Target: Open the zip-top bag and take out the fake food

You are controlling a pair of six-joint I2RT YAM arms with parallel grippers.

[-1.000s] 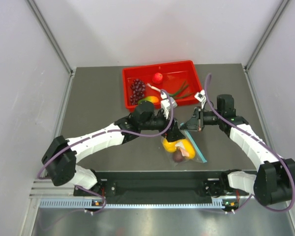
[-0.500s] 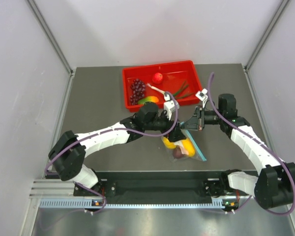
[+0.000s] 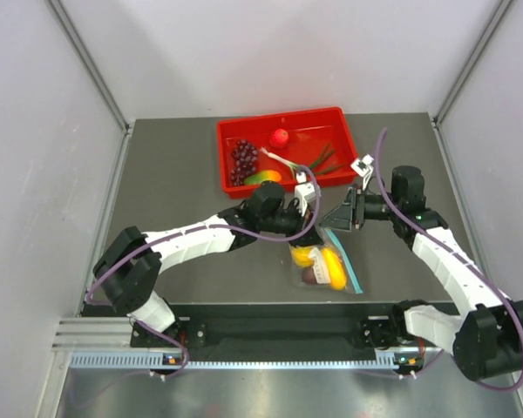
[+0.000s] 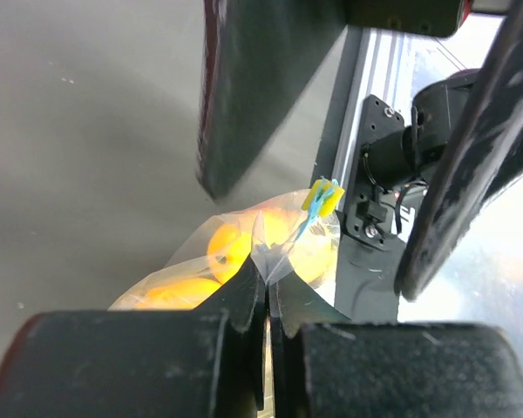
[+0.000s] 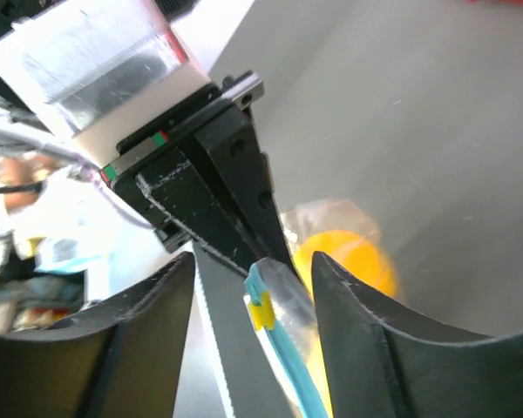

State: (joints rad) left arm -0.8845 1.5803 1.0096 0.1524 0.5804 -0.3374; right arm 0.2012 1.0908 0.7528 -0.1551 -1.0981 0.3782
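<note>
The far middle of the table (image 3: 174, 165) is taken up by the red tray (image 3: 283, 121). Just in front of it, the way is blocked by the left gripper (image 3: 307, 232), clamped on the top of the zip-top bag (image 3: 329, 270), and by the right gripper (image 3: 335, 218), whose parted fingers are set about the bag's upper edge. The left half is crossed slantwise by the left arm (image 3: 196, 237). Bare surface is left at the far left corner, and between the bag and the right arm (image 3: 440, 252). The sides are closed in by walls (image 3: 35, 174).

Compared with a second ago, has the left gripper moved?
Yes. The left gripper has shifted slightly downward and away from the red tray, toward the near side.
</note>
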